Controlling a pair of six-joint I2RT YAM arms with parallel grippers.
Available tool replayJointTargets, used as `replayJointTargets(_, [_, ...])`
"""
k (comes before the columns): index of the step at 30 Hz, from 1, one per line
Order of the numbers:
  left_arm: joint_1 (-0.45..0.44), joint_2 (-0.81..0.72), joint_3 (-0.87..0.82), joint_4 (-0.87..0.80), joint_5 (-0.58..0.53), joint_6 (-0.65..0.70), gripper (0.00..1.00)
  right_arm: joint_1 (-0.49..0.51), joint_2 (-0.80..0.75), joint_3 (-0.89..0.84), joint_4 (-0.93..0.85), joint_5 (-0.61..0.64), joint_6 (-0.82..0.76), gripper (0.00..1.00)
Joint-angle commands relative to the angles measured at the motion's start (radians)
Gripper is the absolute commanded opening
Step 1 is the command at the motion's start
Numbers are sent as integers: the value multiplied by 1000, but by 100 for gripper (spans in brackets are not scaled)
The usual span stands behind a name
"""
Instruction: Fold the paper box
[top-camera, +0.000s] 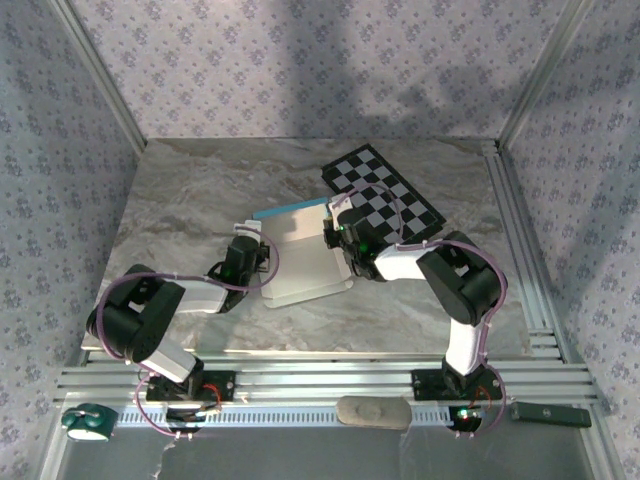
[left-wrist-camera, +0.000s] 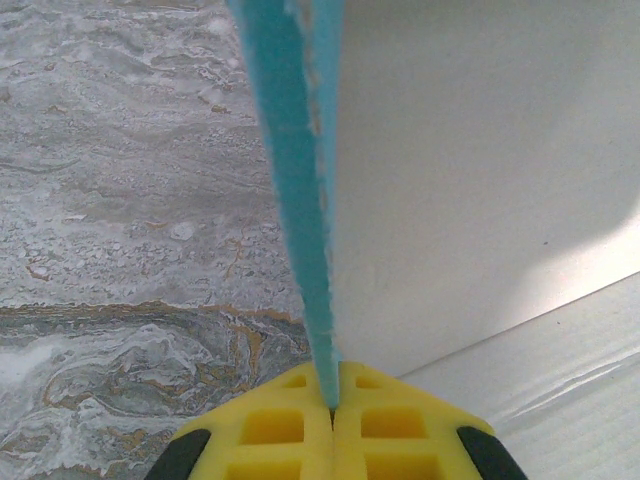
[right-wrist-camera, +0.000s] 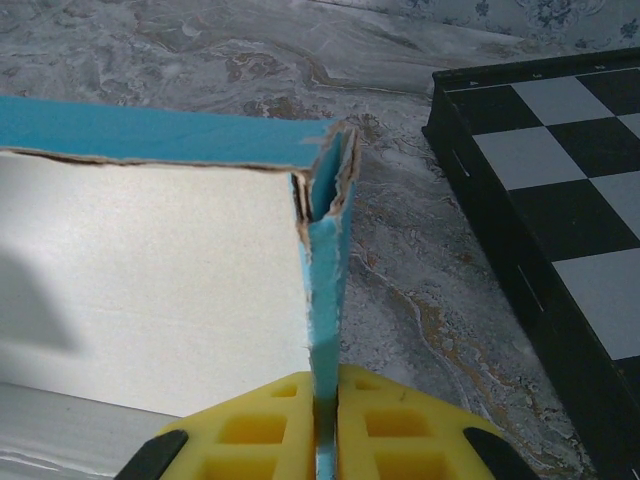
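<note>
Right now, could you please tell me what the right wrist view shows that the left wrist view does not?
Right wrist, not left: the checkerboard, the right gripper pinching a wall of the paper box, and a frayed corner. Left wrist, not right: the left gripper pinching another wall. Both: the box's white inner face, turquoise walls, the marble table.

checkerboard (top-camera: 384, 193) back right on marble table (top-camera: 200, 195); floral walls (top-camera: 300, 60)

We see a thin cardboard paper box (top-camera: 300, 265), white inside and turquoise outside, a black-and-white checkerboard (top-camera: 385, 195), and a grey marbled bench (top-camera: 200, 200).
</note>
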Motion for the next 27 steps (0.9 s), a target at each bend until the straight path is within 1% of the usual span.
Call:
replayJointTargets(1, [-8, -23, 10, -17, 39, 19, 0, -4, -28, 8, -8, -24, -11, 14])
replayJointTargets(6, [-8, -23, 11, -17, 41, 19, 0, -7, -23, 22, -19, -24, -16, 16])
replayJointTargets(11, [-8, -26, 11, -18, 42, 19, 0, -5, -12, 42, -28, -17, -16, 15])
replayJointTargets(14, [-8, -23, 12, -19, 41, 18, 0, -1, -3, 53, -32, 1, -12, 11])
replayJointTargets(17, [-9, -21, 14, -21, 38, 14, 0, 13, 6, 62, -28, 37, -13, 0])
replayJointTargets(23, [-8, -22, 21, -32, 33, 5, 0, 60, 26, 69, -13, 161, -19, 0])
replayJointTargets(27, [-8, -20, 23, -37, 34, 7, 0, 70, 33, 63, 1, 159, -28, 0])
